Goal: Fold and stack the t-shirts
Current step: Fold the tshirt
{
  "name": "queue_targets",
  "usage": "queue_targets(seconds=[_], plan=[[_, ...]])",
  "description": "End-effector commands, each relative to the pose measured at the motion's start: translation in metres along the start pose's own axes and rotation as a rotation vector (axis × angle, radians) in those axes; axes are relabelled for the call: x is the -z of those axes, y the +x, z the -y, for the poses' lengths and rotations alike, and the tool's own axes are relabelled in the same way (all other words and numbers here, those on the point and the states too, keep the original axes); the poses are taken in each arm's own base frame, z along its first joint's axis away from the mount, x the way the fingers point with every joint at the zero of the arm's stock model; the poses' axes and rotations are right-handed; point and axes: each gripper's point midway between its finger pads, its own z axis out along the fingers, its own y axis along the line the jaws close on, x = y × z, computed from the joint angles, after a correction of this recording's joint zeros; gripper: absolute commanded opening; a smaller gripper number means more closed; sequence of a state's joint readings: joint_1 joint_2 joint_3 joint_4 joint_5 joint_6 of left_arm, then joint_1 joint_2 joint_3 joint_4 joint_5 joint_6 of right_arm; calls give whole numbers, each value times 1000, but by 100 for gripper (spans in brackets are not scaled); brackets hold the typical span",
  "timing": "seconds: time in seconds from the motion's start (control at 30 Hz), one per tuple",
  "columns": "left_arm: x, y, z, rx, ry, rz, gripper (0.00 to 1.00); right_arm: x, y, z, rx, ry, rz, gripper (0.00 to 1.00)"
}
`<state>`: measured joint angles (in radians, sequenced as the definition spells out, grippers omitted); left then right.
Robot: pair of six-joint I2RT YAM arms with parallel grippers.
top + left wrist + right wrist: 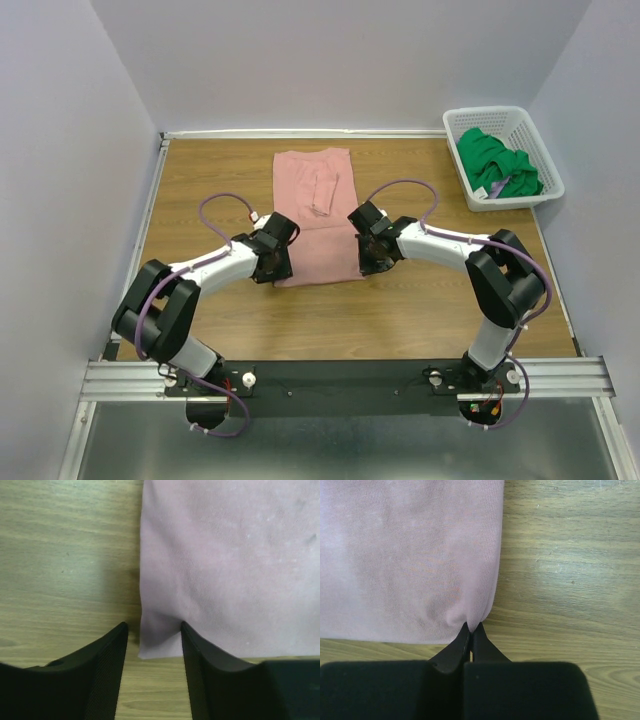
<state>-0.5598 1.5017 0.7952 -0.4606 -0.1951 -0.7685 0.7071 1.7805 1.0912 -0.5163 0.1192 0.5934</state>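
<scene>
In the middle of the top view, the pink tee (320, 240) lies flat on the table (430, 320). It is folded into a long strip with a sleeve tucked on top. The green tee (497, 165) sits bunched up in the basket (500, 112) at the upper right, well apart from the pink one.

The right pincer (471, 626) is closed tight on the pink tee's near right corner, and the cloth puckers a bit where it bites. The left pincer (152, 626) is open, with one jaw on each side of the near left corner. It does not hold the corner yet.

I think the step is to fold the strip in half, near end up to far end. Next, the left pincer needs to squeeze its corner. Then both need to lift together and carry the edge evenly, so the fold comes out straight.

The pink tee is soft, thin knit cloth with fine ribs, so it will likely flop and sag. The table is smooth, streaky wood. The basket is white plastic with holes. The pincers are black, and the left one has a bumpy grip face.
</scene>
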Motion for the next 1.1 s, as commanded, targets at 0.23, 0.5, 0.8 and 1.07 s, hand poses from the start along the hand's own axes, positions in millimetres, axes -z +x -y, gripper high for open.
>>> queue_targets(seconds=[0.23, 0.5, 0.8, 1.07], plan=[[-8, 20, -10, -56, -80, -67, 44, -11, 37, 24, 36, 88, -116, 1], [-5, 36, -15, -74, -86, -97, 53, -9, 37, 24, 37, 85, -112, 1], [-4, 47, -16, -118, -70, -136, 0, -4, 40, 28, 41, 91, -114, 1], [49, 85, 0, -137, 113, -205, 0, 45, 91, 43, -6, 20, -211, 1]])
